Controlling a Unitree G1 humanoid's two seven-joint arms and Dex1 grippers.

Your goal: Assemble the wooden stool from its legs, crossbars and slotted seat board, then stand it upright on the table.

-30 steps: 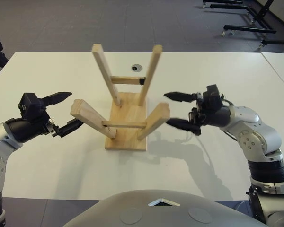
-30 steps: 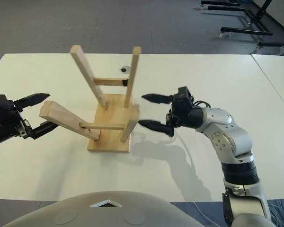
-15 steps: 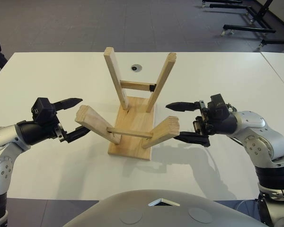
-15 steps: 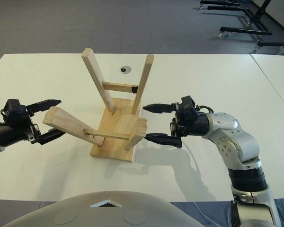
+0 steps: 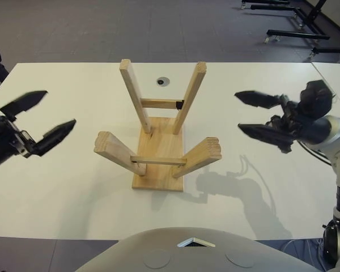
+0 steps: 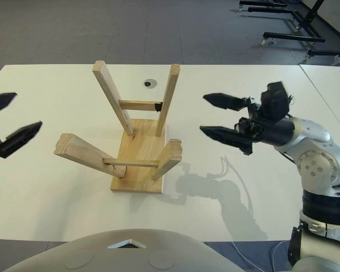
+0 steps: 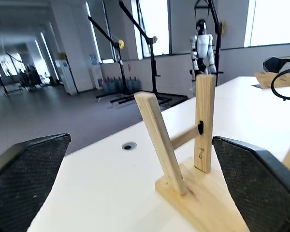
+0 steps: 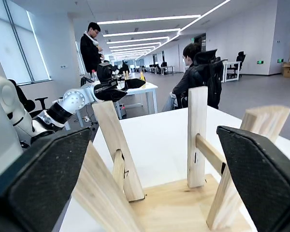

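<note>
White counter (image 5: pixel 73 192): stool (image 5: pixel 158 141) at frame centre, inverted. Seat board (image 5: pixel 158 178) lies flat on the counter, four legs (image 5: pixel 135 96) pointing up, crossbars (image 5: pixel 157 161) seated between both pairs.

Change over the last half second: both end effectors have left the near leg ends and drawn back. Left end effector (image 5: pixel 60 106) now at the left edge of the frame, fingers spread, holding nothing. Right end effector (image 5: pixel 238 110) at right, also spread and empty. Both are well apart from the stool.

Reading: the stool holds together unsupported, so assembly looks finished. Still to do: turn it over onto its legs.
</note>
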